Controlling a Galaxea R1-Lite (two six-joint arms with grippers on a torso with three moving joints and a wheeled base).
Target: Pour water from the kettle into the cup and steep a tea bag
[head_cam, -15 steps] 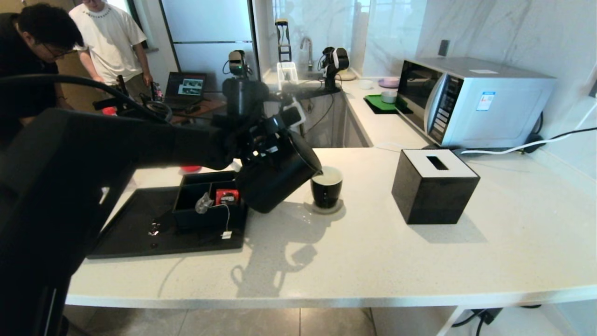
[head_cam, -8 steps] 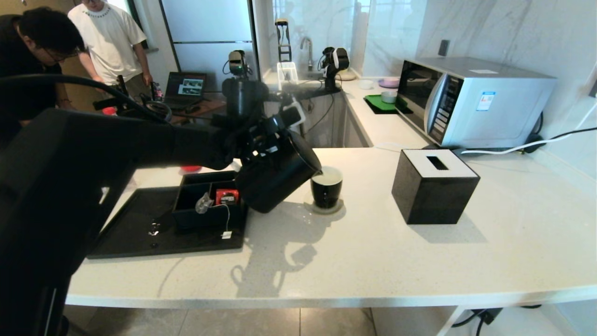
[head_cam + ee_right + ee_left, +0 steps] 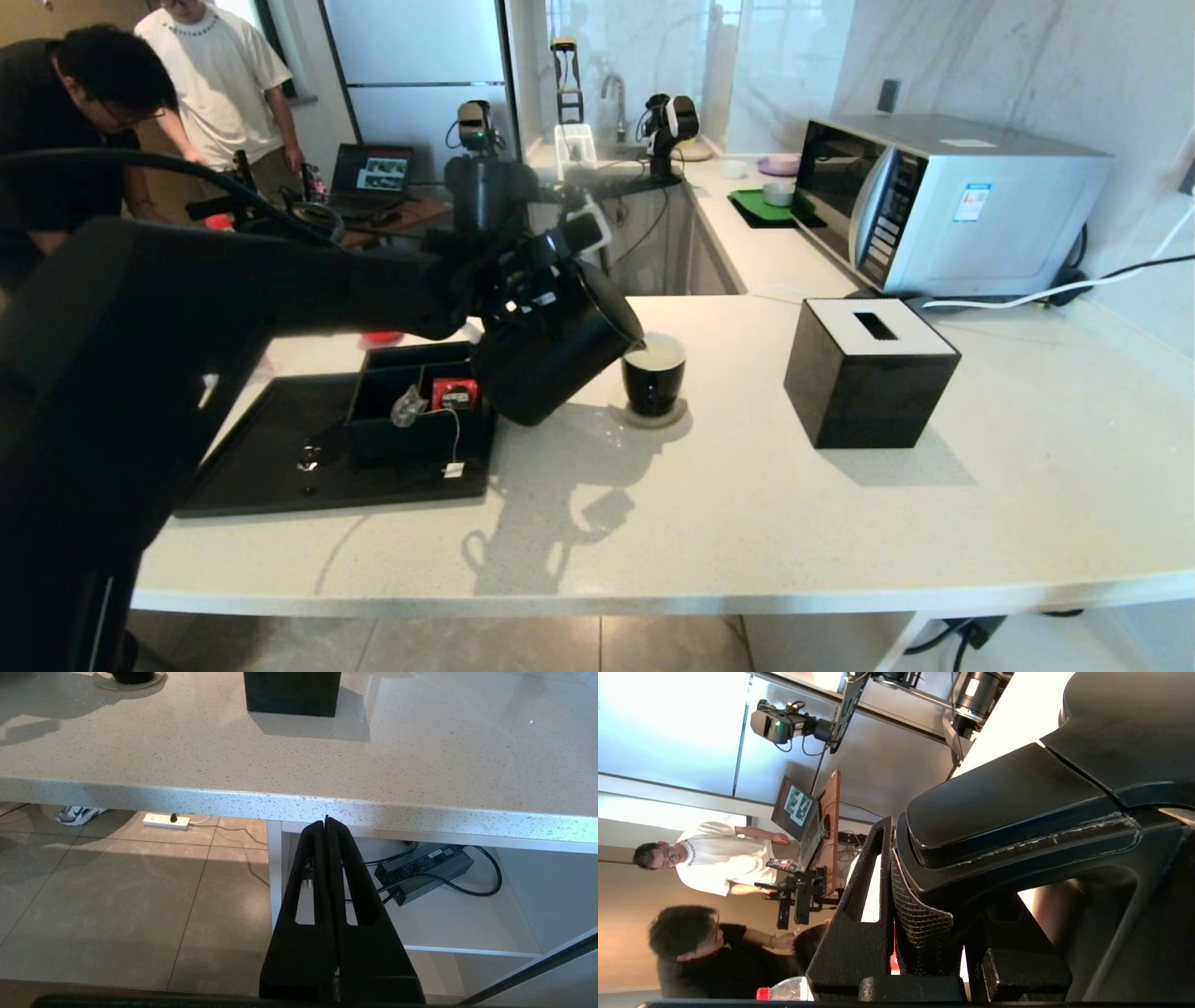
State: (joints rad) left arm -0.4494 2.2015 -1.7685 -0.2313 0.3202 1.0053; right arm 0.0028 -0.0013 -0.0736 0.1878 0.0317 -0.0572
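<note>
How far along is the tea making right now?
In hand: the left gripper holds the tall matte black kettle tilted, spout over the small glossy black cup. Left: the translucent tea bag sits in the black compartment box, unsteeped. The right gripper is parked above the counter edge.

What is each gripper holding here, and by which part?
The left gripper holds the kettle by its handle; the right gripper holds nothing.

White speckled counter point(image 3: 747, 523) carries black tray point(image 3: 252, 467), coaster point(image 3: 653, 417), tissue box point(image 3: 868, 373).
</note>
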